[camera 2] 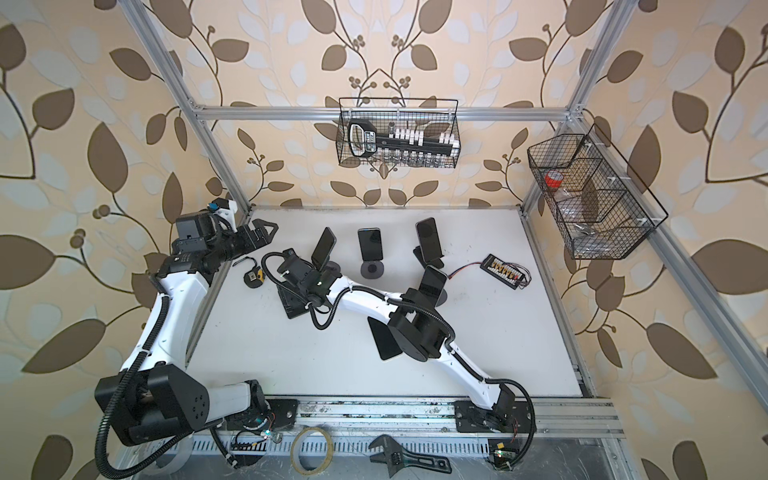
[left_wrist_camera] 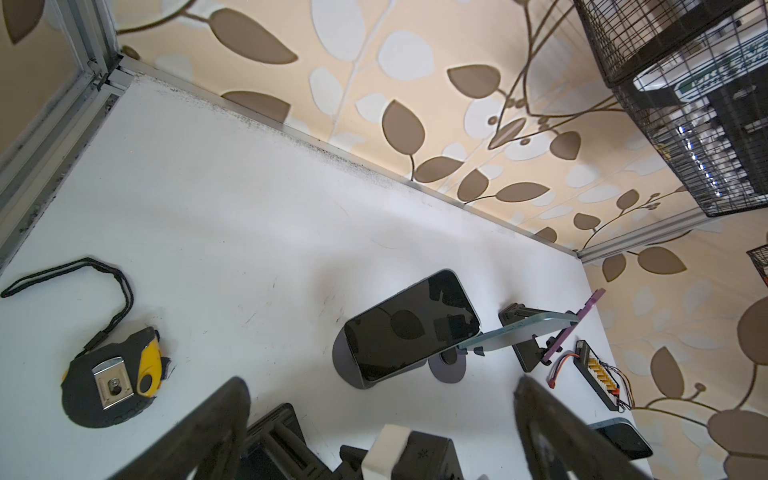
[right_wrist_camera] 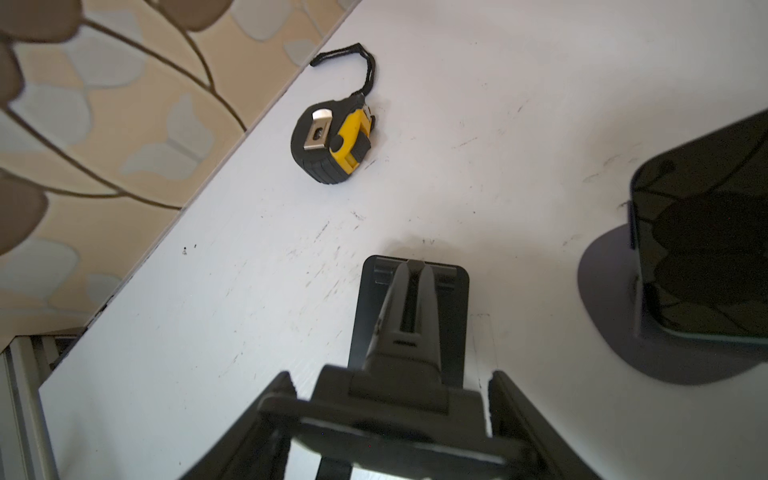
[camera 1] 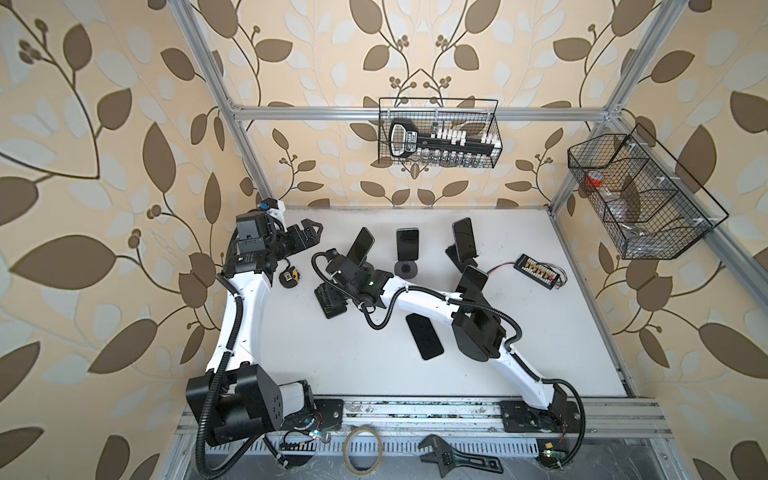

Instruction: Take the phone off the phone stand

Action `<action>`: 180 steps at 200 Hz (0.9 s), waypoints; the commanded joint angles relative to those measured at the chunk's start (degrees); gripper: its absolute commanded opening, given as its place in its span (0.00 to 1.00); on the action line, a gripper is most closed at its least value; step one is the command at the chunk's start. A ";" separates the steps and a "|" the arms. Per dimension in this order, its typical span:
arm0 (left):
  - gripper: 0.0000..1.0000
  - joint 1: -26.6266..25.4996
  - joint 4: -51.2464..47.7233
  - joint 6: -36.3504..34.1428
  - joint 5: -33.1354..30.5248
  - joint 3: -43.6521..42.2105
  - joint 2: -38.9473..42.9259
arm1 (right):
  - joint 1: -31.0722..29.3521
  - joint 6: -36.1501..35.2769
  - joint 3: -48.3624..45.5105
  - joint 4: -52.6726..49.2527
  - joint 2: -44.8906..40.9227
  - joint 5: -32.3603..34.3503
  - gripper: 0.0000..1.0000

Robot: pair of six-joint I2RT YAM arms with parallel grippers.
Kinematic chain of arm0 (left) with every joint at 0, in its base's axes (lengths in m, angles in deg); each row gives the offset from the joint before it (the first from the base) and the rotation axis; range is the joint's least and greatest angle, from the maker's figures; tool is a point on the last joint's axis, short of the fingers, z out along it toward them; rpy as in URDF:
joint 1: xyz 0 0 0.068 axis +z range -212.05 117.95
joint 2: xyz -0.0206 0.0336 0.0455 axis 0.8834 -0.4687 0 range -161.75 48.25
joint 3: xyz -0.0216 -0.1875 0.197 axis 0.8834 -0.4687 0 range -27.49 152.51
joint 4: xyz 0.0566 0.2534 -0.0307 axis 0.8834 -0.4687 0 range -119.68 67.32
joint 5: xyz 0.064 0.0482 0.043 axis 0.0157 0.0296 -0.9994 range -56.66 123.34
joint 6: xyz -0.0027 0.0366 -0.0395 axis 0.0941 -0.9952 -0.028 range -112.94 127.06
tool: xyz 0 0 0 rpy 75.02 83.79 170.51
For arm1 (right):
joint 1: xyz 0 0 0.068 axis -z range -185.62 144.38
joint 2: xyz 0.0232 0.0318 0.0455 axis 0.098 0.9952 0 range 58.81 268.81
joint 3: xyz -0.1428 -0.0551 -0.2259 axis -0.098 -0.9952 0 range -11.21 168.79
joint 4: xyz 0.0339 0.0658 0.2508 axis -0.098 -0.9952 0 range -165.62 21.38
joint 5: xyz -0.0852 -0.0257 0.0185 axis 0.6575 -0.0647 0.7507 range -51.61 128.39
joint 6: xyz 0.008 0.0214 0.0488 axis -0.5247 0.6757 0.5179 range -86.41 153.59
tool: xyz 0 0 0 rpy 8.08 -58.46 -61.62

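A black folding phone stand sits on the white table left of centre in both top views. My right gripper reaches across to it and is shut on the stand's upper part, one finger at each side. Whether a phone rests on this stand I cannot tell. In the top views the arm partly hides this stand. My left gripper hangs open and empty above the table's far left.
Phones stand on other stands at the back and mid-right. One phone lies flat. A yellow tape measure and a wired board also lie on the table. Wire baskets hang on the walls.
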 commanded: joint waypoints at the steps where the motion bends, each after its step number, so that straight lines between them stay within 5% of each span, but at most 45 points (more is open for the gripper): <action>1: 0.99 0.75 1.93 0.80 1.80 1.03 1.69 | -0.61 0.68 1.35 1.64 3.18 -0.36 0.69; 106: 0.99 1.61 3.70 2.42 2.92 -0.22 1.96 | -1.13 -0.01 3.48 5.47 6.01 1.10 0.74; 180: 0.99 3.43 5.19 3.79 4.25 -1.12 2.21 | -1.31 0.26 1.08 8.02 0.01 -0.92 0.90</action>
